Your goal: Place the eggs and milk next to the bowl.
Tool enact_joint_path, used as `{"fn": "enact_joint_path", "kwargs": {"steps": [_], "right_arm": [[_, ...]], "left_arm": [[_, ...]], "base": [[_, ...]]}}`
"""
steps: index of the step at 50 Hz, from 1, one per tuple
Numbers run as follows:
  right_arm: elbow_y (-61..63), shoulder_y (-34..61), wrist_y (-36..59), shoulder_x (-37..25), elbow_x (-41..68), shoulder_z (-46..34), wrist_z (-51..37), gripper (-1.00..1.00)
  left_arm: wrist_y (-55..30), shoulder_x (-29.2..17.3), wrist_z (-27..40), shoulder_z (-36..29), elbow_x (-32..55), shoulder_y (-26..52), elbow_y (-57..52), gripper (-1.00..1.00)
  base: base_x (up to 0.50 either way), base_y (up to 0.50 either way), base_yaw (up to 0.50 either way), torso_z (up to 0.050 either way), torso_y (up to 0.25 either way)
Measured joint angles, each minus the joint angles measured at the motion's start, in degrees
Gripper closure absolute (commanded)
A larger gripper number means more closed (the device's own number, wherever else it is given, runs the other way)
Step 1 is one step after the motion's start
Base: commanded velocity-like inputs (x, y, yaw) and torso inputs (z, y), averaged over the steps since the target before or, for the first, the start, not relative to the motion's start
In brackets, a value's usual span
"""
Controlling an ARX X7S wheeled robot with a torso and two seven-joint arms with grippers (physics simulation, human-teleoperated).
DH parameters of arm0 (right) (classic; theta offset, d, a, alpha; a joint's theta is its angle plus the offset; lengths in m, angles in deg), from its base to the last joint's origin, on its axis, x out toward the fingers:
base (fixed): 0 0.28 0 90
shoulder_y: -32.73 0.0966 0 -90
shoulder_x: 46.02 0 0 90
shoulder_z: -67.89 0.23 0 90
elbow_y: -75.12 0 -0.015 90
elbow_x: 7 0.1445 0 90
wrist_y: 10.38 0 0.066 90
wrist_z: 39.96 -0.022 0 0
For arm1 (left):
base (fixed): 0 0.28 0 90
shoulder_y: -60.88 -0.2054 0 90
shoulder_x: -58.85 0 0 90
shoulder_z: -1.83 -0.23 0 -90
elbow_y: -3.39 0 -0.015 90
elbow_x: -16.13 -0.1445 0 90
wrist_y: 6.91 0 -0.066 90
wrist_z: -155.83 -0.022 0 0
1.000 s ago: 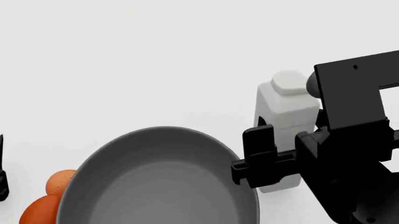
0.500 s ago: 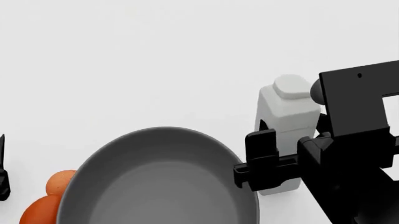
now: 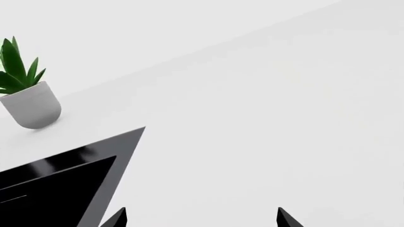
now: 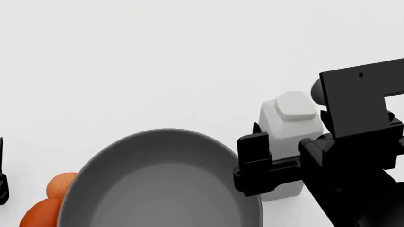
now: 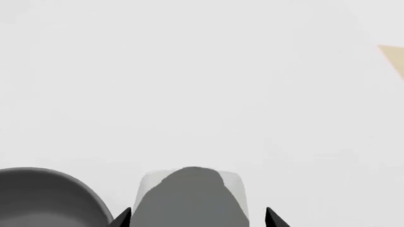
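Note:
The milk (image 4: pixel 287 125) is a pale grey carton with a square cap, standing just right of the bowl (image 4: pixel 164 184). That bowl is large, grey and has nothing in it. My right gripper (image 4: pixel 281 156) straddles the carton, open. In the right wrist view its tips (image 5: pixel 198 218) flank the milk (image 5: pixel 189 198), with a gap on one side, and the bowl (image 5: pixel 44 198) lies beside it. Two orange eggs (image 4: pixel 54 196) lie against the bowl's left rim, partly hidden by it. My left gripper (image 3: pixel 200 218) is open over bare white surface, and only a sliver of it (image 4: pixel 3 175) shows in the head view.
In the left wrist view a potted plant (image 3: pixel 28 101) in a white pot stands on the white surface, next to a glossy black slab with a grey border (image 3: pixel 57 184). A tan patch (image 5: pixel 394 56) shows at the far edge of the right wrist view.
The milk has dropped lower and closer beside the bowl. The right gripper's visible finger has spread away from the carton. Bowl, eggs and left arm have not moved.

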Motion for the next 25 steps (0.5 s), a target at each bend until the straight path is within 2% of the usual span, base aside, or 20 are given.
{"fn": "enact_joint_path", "kwargs": {"steps": [25], "right_arm": [[-0.4,13.6,-0.3,-1.8,11.8,-2.9,-8.6,-1.0]], "left_arm": [[-0.8,-0.7,-0.2,0.6,0.6,-0.2,-1.1,-1.0]], "base": [[0.0,0.0,0.0,0.0,0.0]]}}
